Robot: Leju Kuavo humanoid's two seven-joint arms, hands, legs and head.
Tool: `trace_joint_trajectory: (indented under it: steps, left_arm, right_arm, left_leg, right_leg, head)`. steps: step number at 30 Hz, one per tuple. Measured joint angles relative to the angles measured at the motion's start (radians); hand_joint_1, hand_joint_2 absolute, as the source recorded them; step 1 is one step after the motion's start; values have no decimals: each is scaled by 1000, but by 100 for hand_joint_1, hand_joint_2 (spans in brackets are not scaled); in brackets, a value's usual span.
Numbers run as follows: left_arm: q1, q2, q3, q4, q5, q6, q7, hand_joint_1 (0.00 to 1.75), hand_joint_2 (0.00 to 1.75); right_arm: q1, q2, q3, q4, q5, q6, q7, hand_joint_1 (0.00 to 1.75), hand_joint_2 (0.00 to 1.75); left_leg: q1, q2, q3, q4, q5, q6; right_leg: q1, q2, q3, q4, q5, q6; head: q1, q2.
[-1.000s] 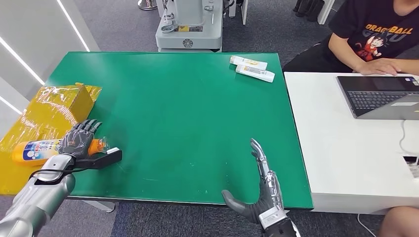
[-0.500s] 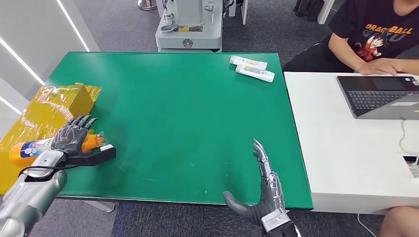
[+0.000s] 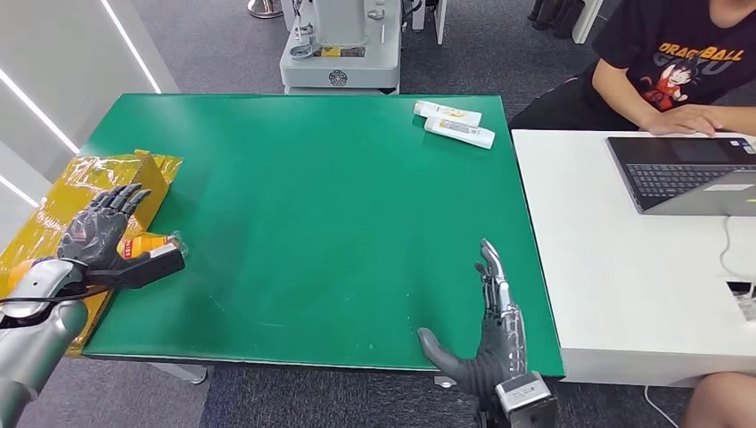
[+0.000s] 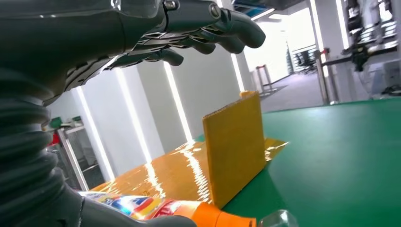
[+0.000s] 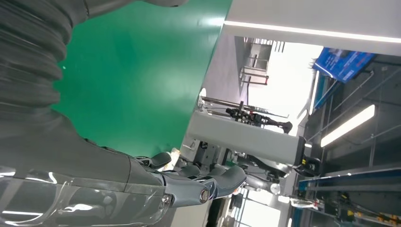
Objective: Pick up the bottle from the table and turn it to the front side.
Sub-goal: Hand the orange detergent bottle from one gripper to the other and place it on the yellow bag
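An orange bottle (image 3: 150, 242) with a clear cap lies on its side at the left edge of the green table (image 3: 339, 214), against a yellow foil-wrapped box (image 3: 98, 183). My left hand (image 3: 98, 236) hovers over it with fingers spread and raised, the thumb stretched along the bottle's near side; the arm hides most of the bottle's body. In the left wrist view the bottle (image 4: 142, 207) lies by the thumb, and the fingers (image 4: 208, 28) arch well above it in front of the box (image 4: 234, 142). My right hand (image 3: 488, 343) stands open at the table's near edge, fingers straight.
Two white bottles (image 3: 455, 125) lie at the far right of the green table. A white table (image 3: 624, 267) adjoins on the right, with a laptop (image 3: 686, 174) and a seated person (image 3: 686, 62) behind it. A grey machine base (image 3: 339, 53) stands beyond the far edge.
My left hand has slid left and away along the table edge, its fingers lifting and spreading; the bottle has shifted with it toward the box. The right hand has drifted slightly right.
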Motion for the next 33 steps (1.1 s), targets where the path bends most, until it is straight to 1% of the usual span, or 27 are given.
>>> trace_joint_trajectory:
  steps: [3, 7, 14, 17, 21, 25, 26, 27, 28, 30, 31, 33]
  left_arm:
    - [20, 16, -1, -57, 33, -17, -6, 0, 175]
    - [24, 20, -7, -115, 51, -37, -6, 0, 175]
    - [15, 2, -19, -194, 133, -39, -22, 0, 175]
    - [13, -16, -20, -239, 246, -44, -48, 0, 175]
    - [13, -59, -18, -335, 458, -74, -86, 0, 175]
    - [24, -113, -16, -449, 635, -107, -88, 0, 175]
    - [29, -127, -16, -473, 669, -125, -85, 0, 175]
    - [37, -143, -14, -495, 717, -163, -84, 0, 175]
    - [52, -166, -12, -519, 795, -220, -82, 0, 175]
    - [100, -233, -14, -572, 994, -340, -82, 0, 175]
    - [127, -270, -24, -596, 1076, -365, -82, 0, 175]
    - [173, -332, -53, -631, 1161, -354, -81, 0, 175]
  right_arm:
    - [-14, 10, 0, 1, -4, -9, -3, 0, 175]
    - [-23, 22, -1, -3, -2, -10, -1, 0, 175]
    - [-21, 29, -10, -7, 9, -4, -10, 0, 175]
    - [-20, 31, -15, -7, 16, 0, -10, 0, 175]
    - [-20, 36, -18, -7, 25, 12, -6, 0, 175]
    - [-22, 38, -18, -7, 27, 21, -2, 0, 175]
    - [-23, 39, -18, -7, 27, 22, -3, 0, 175]
    - [-24, 39, -18, -7, 27, 20, -6, 0, 175]
    - [-24, 39, -18, -7, 27, 17, -9, 0, 175]
    - [-26, 39, -18, -7, 26, -2, -14, 0, 175]
    - [-26, 39, -17, -8, 27, -14, -15, 0, 175]
    - [-26, 39, -17, -14, 30, -31, -9, 0, 175]
  left_leg:
    - [0, -1, 0, 0, 0, 0]
    - [0, -1, 0, 0, 0, -1]
    - [0, -1, 1, 0, 0, -1]
    - [0, -1, 1, 0, 0, -1]
    - [0, -1, 1, 0, 0, -1]
    - [0, -2, 1, 0, 0, -1]
    - [0, -2, 1, 0, 0, -1]
    - [-1, -2, 1, 0, 0, -1]
    - [-1, -2, 2, 0, 0, -1]
    - [-2, -4, 2, 0, 0, 0]
    - [-2, -4, 2, 0, -1, 0]
    - [-3, -4, 1, 0, -1, 0]
  right_leg:
    - [0, -1, 0, 0, 0, 0]
    - [0, -1, 0, 0, 0, 0]
    - [0, -1, 0, 0, 0, 0]
    - [0, -1, 0, 0, 0, 0]
    - [0, -1, 1, 0, 0, 0]
    - [0, -2, 1, 0, 0, 0]
    - [0, -2, 1, 0, 0, 0]
    - [-1, -2, 1, 0, 0, 0]
    - [-1, -2, 2, 0, 0, 0]
    - [-2, -4, 2, -1, -1, 1]
    - [-3, -4, 2, -1, -1, 1]
    - [-3, -4, 2, -1, -1, 1]
  head:
    - [0, 0]
    - [0, 0]
    - [0, 0]
    - [0, 0]
    - [0, 0]
    - [0, 0]
    - [0, 0]
    - [0, 0]
    - [-1, 0]
    - [-1, 0]
    - [0, 0]
    - [0, 0]
